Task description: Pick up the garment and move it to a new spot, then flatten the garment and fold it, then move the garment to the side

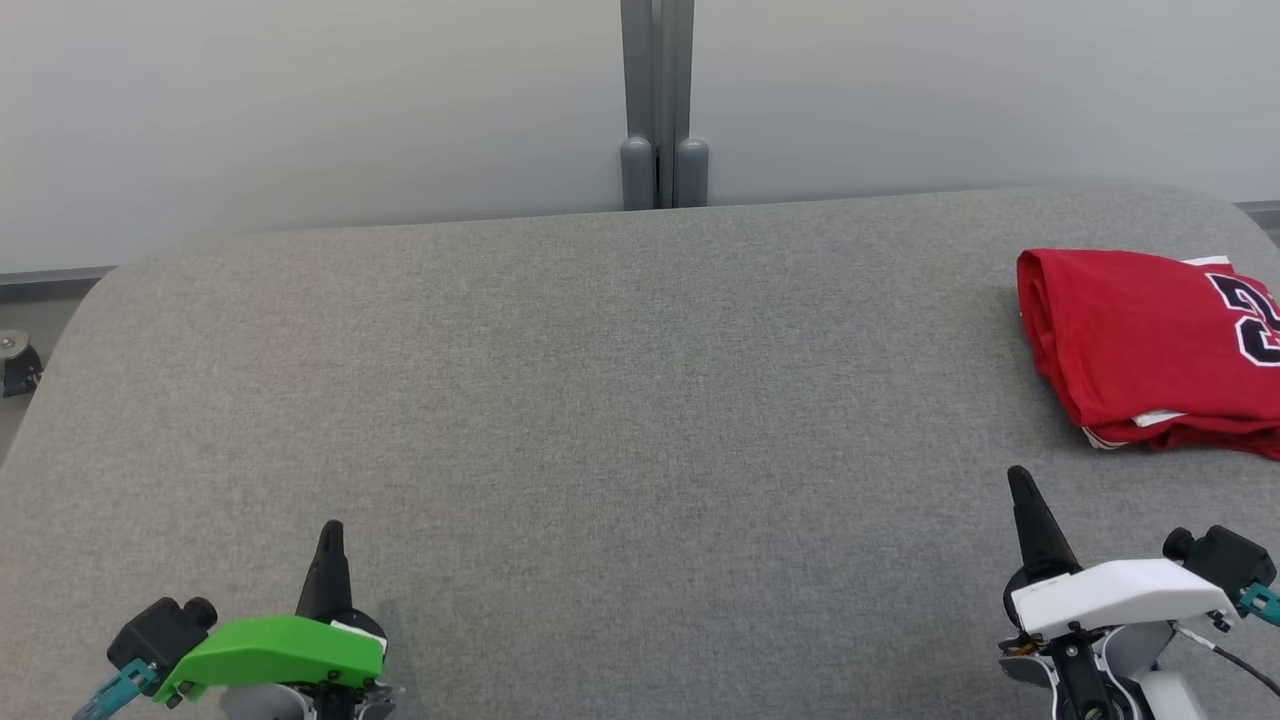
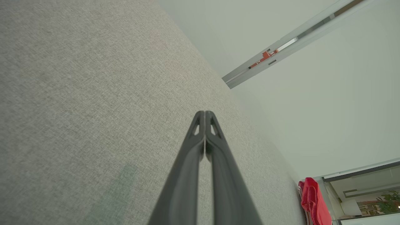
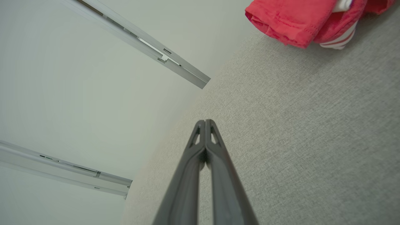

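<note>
This looks like an office-style test room rather than a home; pale partition panels (image 1: pixel 300 100) joined by a grey metal post (image 1: pixel 657 100) wall off a broad grey fabric-covered table (image 1: pixel 600 400) with rounded corners; a caster wheel (image 1: pixel 15 365) sits at floor level beside it; a green plant (image 2: pixel 389 201) shows beyond glass.

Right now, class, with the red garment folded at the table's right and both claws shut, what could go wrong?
1. The garment runs past the head view's right border, so its distance from the table edge is unseen; a push might tip it off.
2. White-trimmed layers stick out at its near side; the shut right claw, closest, might snag them and undo the fold.
</note>
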Robot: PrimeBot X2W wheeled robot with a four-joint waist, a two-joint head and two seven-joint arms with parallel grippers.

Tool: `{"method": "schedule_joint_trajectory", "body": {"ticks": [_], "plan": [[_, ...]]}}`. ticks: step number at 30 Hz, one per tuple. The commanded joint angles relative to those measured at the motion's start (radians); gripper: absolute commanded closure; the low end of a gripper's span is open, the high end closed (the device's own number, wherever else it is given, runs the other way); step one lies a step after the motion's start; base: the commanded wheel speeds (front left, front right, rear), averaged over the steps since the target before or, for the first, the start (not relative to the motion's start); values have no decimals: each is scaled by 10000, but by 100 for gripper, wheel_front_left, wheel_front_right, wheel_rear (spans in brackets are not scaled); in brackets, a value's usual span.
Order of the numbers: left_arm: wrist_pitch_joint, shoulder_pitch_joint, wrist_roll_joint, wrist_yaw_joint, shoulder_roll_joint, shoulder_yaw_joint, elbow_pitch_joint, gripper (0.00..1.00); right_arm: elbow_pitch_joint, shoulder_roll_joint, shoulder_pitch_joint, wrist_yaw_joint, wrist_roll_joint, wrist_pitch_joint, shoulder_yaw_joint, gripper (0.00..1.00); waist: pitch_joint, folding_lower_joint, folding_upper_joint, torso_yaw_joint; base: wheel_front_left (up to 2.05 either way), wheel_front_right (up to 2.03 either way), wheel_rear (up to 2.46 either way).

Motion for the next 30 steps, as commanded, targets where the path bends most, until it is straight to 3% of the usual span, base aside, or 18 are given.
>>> {"method": "schedule_joint_trajectory", "body": {"ticks": [1, 30], "plan": [[73, -297, -284, -91, 21, 109, -135, 100, -139, -60, -254, 0, 303, 81, -66, 100, 3, 0, -1, -5, 0, 0, 0], [919, -481, -3152, -619, 28, 853, -364, 100, -161, -68, -472, 1, 3314, 860, -438, 100, 69, 0, -1, -103, 0, 0, 0]]}}
